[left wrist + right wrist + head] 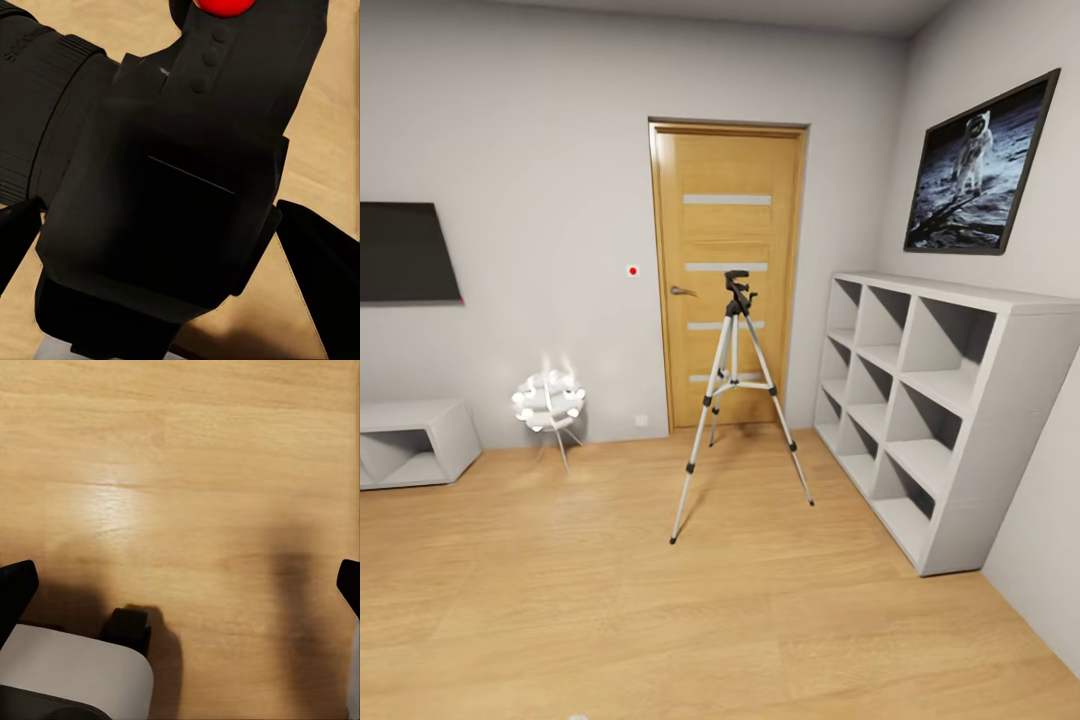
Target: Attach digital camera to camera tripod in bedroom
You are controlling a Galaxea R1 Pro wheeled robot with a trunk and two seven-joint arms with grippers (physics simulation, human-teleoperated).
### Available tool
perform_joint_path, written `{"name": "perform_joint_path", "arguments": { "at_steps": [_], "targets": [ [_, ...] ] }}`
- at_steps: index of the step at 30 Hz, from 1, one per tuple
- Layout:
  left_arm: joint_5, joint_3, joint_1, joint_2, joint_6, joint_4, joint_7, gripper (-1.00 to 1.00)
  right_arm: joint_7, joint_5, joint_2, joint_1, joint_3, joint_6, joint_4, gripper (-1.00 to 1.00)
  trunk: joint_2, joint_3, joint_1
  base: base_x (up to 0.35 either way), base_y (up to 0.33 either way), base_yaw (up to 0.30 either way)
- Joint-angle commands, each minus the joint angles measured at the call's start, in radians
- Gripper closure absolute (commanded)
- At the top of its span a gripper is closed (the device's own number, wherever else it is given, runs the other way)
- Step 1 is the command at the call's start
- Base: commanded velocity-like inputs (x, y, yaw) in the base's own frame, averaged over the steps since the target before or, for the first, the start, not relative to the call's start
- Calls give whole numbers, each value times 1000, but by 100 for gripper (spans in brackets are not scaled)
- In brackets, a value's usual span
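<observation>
The camera tripod (735,400) stands upright on the light wood floor in front of the wooden door, silver legs spread and its black head bare on top. In the left wrist view the black digital camera (172,195) sits very close, lens barrel (37,112) to one side and round red button (223,6) at the frame's edge. My left gripper (169,247) is shut on it, with a dark finger on either side of the body. The right gripper (182,585) is open over bare floor, its fingertips (15,592) wide apart and nothing between them.
A wooden door (727,270) is behind the tripod. White cube shelving (940,400) lines the right wall under a framed picture (980,165). A globe lamp (548,400), a low white cabinet (410,440) and a wall screen (405,252) are at left. Open floor stretches toward the tripod.
</observation>
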Motion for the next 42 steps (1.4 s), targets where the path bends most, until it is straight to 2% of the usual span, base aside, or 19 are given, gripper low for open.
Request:
{"name": "perform_joint_path", "arguments": {
  "at_steps": [1,13,35,42],
  "targets": [
    [-2,7,0,0,0,-1,2,100,1,7,0,-2,3,-7,3,-100,-1,-1,1,324,73,0],
    [-2,7,0,-2,0,-1,2,100,1,7,5,-2,3,-11,3,-100,-1,-1,1,318,158,-12],
    [-2,7,0,-3,0,-1,3,100,1,7,9,-2,3,-10,3,-100,-1,-1,1,299,221,-226],
    [-1,7,0,-3,0,-1,5,100,1,8,2,-2,3,-9,3,-100,-1,-1,1,299,214,-75]
  ]
}}
